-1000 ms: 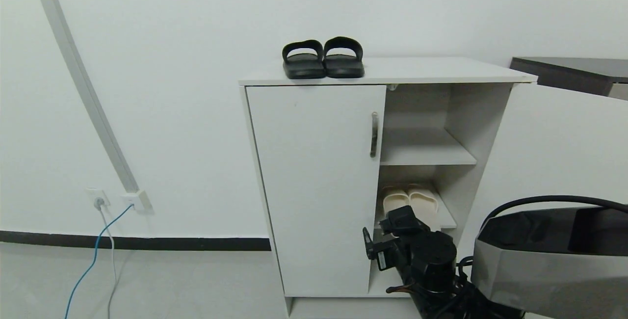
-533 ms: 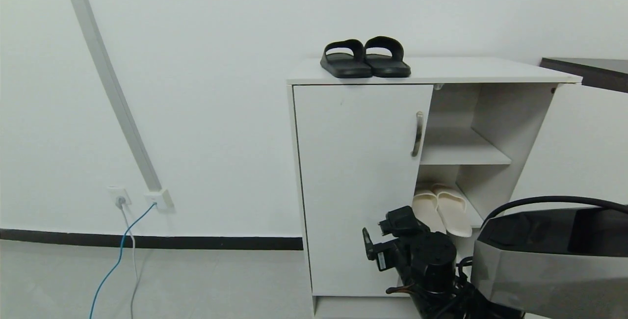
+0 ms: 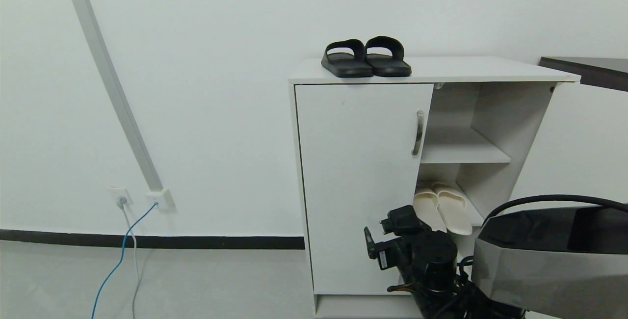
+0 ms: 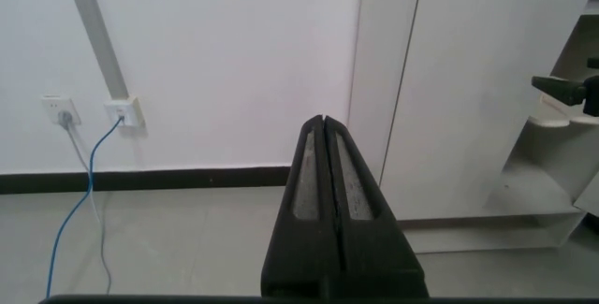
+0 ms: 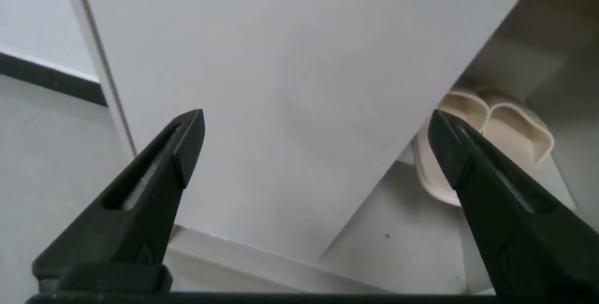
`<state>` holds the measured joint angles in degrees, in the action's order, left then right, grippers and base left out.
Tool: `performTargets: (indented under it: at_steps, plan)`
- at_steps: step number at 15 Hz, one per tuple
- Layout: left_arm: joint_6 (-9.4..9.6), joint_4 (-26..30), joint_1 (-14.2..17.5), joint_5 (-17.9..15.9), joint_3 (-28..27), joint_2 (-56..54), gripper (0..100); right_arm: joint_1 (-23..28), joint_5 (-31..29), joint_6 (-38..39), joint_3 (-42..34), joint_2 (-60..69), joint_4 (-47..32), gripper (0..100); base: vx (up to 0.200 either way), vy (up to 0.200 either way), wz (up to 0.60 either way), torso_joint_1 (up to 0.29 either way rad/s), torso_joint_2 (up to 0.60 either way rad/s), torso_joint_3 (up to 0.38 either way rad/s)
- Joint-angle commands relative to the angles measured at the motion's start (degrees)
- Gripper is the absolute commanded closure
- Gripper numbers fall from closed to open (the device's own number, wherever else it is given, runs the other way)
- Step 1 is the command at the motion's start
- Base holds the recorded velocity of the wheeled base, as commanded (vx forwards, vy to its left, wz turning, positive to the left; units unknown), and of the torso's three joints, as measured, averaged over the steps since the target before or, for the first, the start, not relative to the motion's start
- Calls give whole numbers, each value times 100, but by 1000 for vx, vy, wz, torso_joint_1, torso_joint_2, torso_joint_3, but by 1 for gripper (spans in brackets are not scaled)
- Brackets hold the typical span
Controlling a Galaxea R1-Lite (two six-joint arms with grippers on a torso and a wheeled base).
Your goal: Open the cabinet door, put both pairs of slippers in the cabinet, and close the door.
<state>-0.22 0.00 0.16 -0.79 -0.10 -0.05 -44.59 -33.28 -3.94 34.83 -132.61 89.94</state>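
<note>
**While the black pair sits on top, the cream pair lies inside the open cabinet**

Where the cabinet's (image 3: 481,69) right door (image 3: 584,142) stands swung wide, two shelves are exposed. The cream slippers (image 3: 442,207) lie side by side on the lower shelf (image 3: 475,217), at its front edge and toward its left side, just beside the free edge of the left door (image 3: 358,186). The upper shelf (image 3: 461,152) is bare. The black slippers (image 3: 366,58) sit as a touching pair on the cabinet's top, near its front edge and closer to its front-left corner than to its right one. The left door is closed, with its metal handle (image 3: 418,133) upright along the edge next to the open compartment.

The right tool (image 5: 314,122) is low in front of the cabinet, facing the closed left door and the lower shelf. Its fingers are spread wide apart and grip nothing, and the cream pair shows past one of them. The left tool (image 4: 323,122) is well apart from the cabinet on its left side, low above the floor (image 3: 196,279). Its two fingers are pressed flat together with nothing between them.

On the wall left of the cabinet, a grey conduit (image 3: 108,78) slants down to two sockets (image 3: 162,199). A blue cable (image 3: 117,260) trails from them onto the floor.
</note>
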Motion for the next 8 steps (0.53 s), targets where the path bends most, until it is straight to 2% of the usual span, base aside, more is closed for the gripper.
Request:
performTargets:
  at_steps: [1,8]
  plan:
    - [-4,0,2,0,1,5,100,-6,6,16,6,-19,6,0,0,0,0,0,0,0]
    - [-4,0,2,0,1,5,100,-6,-3,25,-11,-11,6,0,0,0,0,0,0,0]
